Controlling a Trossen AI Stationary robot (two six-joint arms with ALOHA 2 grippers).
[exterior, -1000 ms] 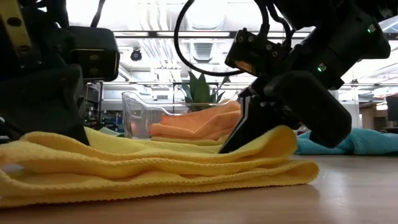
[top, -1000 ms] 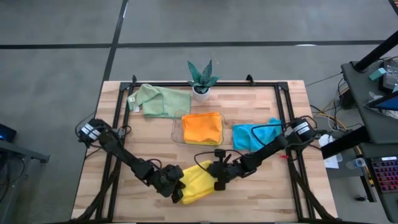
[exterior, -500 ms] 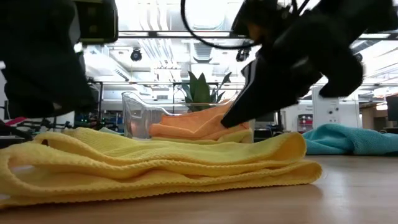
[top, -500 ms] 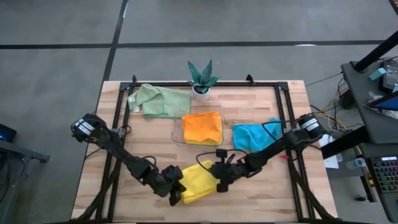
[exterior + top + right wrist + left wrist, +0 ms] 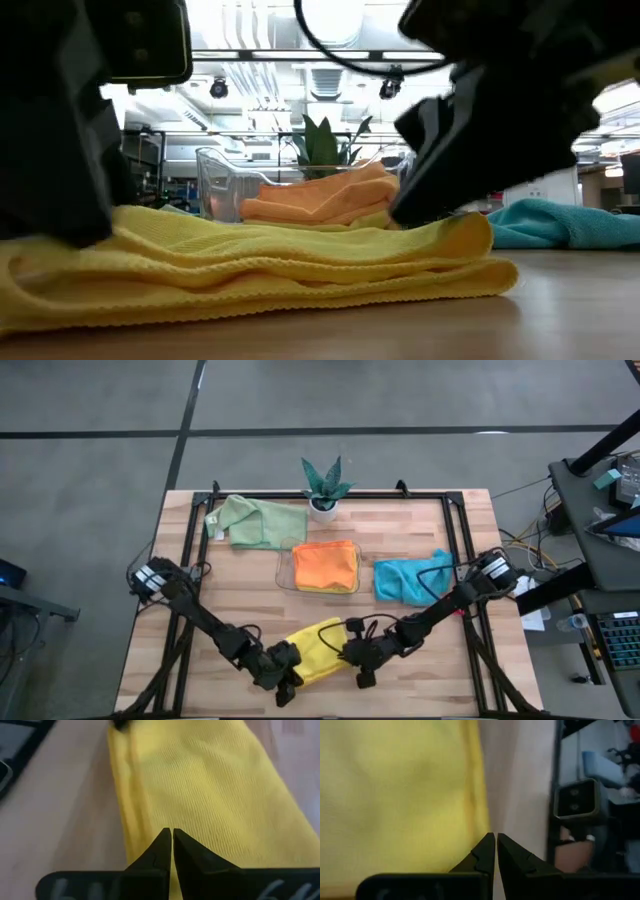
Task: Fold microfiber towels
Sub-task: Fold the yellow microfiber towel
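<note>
I had drawn both closed, empty grippers, left and right, nearer over the yellow towel; its fold looked finished.

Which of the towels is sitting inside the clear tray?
The orange towel, folded and lying in the clear tray mid-table. The green towel, blue towel and yellow towel all lie on the bare wood.

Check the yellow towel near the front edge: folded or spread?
Folded: the yellow towel lies in stacked layers in the low view, a compact shape from above.
</note>
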